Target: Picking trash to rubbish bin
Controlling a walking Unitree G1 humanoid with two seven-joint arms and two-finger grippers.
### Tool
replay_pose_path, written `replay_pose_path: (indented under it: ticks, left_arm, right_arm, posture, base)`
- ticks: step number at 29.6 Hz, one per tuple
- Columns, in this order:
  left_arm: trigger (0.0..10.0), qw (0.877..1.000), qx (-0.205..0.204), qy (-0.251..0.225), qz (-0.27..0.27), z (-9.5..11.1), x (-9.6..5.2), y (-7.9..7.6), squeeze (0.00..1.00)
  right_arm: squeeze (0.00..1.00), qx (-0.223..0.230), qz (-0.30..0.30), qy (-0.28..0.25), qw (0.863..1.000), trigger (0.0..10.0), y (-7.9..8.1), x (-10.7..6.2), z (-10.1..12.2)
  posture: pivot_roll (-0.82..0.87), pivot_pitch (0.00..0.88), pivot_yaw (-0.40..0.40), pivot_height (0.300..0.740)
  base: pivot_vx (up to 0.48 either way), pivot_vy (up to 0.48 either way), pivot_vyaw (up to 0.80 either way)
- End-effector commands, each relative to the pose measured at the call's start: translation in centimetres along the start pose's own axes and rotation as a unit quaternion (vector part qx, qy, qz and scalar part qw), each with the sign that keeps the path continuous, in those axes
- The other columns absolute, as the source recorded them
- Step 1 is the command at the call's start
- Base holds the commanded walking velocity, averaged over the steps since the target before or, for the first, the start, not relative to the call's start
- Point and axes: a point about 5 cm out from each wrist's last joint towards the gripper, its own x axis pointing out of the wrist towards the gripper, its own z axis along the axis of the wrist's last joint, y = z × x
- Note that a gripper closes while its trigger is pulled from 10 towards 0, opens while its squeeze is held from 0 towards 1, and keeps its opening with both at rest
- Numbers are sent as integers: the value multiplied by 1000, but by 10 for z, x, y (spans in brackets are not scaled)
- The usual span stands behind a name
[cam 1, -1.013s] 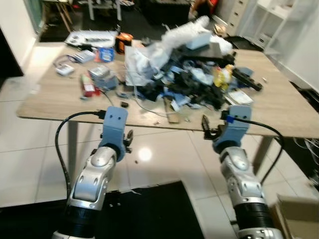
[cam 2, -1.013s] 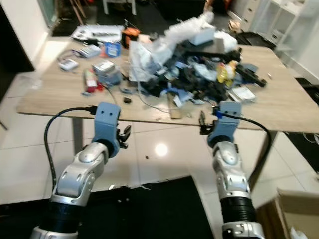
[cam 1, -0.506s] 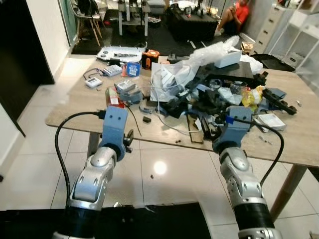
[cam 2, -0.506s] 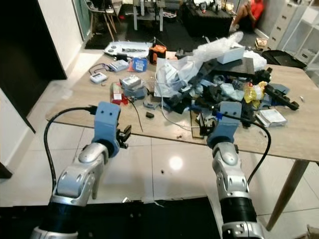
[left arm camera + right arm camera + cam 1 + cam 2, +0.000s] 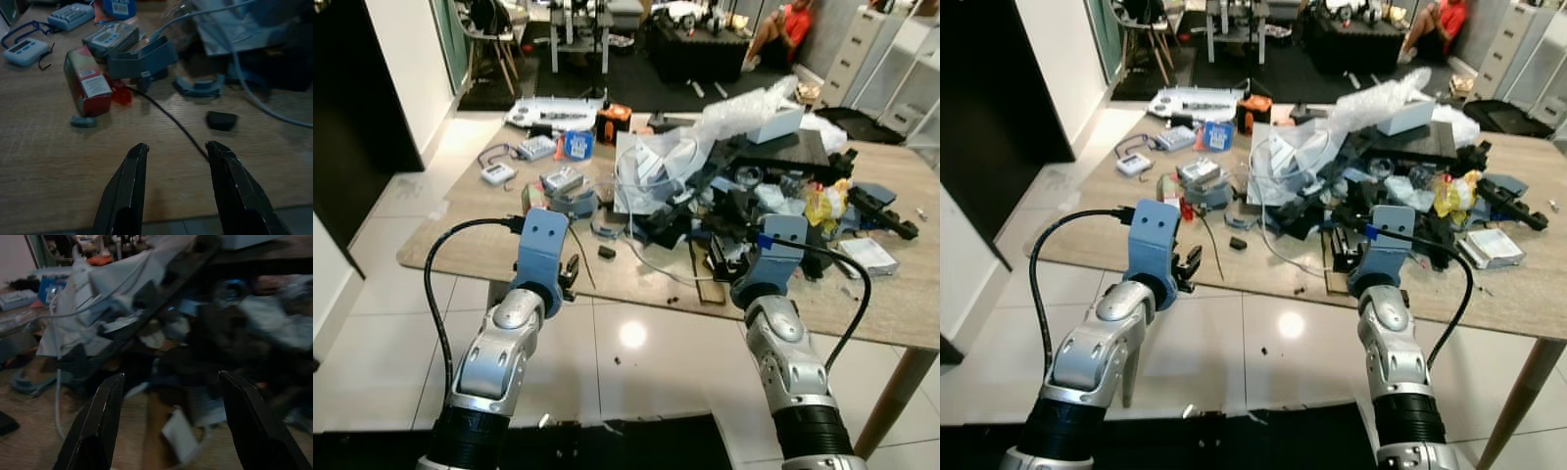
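Both empty, fingers spread: left gripper (image 5: 173, 183) faces red carton (image 5: 89, 86), lying far-left; right gripper (image 5: 168, 423) probably nearer the trash pile (image 5: 744, 186).

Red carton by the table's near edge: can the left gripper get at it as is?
Probably yes. The left gripper is open at the table edge, and bare wood lies between its fingers and the red carton. A thin black cable runs alongside, not across the carton.

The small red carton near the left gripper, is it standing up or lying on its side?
Lying on its side. The red carton rests flat on the wooden table, its long label face up.
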Motion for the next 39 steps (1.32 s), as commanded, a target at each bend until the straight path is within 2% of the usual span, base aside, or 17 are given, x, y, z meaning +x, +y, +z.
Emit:
replay_pose_path:
  ticks: [1, 8, 22, 29, 31, 39]
  left_arm:
    - [10000, 1000, 1, 10, -2, -4, 0, 0, 0]
    - [10000, 1000, 2, 11, -2, -4, 0, 0, 0]
    - [10000, 1000, 25, 11, -6, -6, -1, -1, 0]
    - [10000, 999, 34, 22, -17, -9, -1, -5, 0]
    - [10000, 999, 17, 26, -21, -10, -1, -6, 0]
    - [10000, 999, 26, 25, -25, -10, -1, -6, 0]
  right_arm:
    - [0, -1, -2, 6, 1000, 10000, 0, -1, -2]
    - [0, 0, -3, 6, 1000, 10000, 0, -1, -2]
    - [0, 0, -2, 7, 1000, 10000, 1, -3, -2]
    - [0, -1, -3, 4, 1000, 10000, 1, -3, 2]
    - [0, -2, -1, 2, 1000, 10000, 1, -2, 3]
    - [0, -5, -2, -14, 1000, 10000, -1, 3, 15]
  posture:
    - [115, 58, -36, 740]
    - [116, 60, -35, 740]
    - [116, 65, -33, 740]
    - [114, 73, -30, 740]
    - [114, 73, -30, 740]
    - [114, 73, -30, 740]
  base:
    - [266, 0, 0]
    - [260, 0, 0]
    - [0, 0, 0]
    - [0, -480, 0]
    - [0, 0, 0]
    - [0, 0, 0]
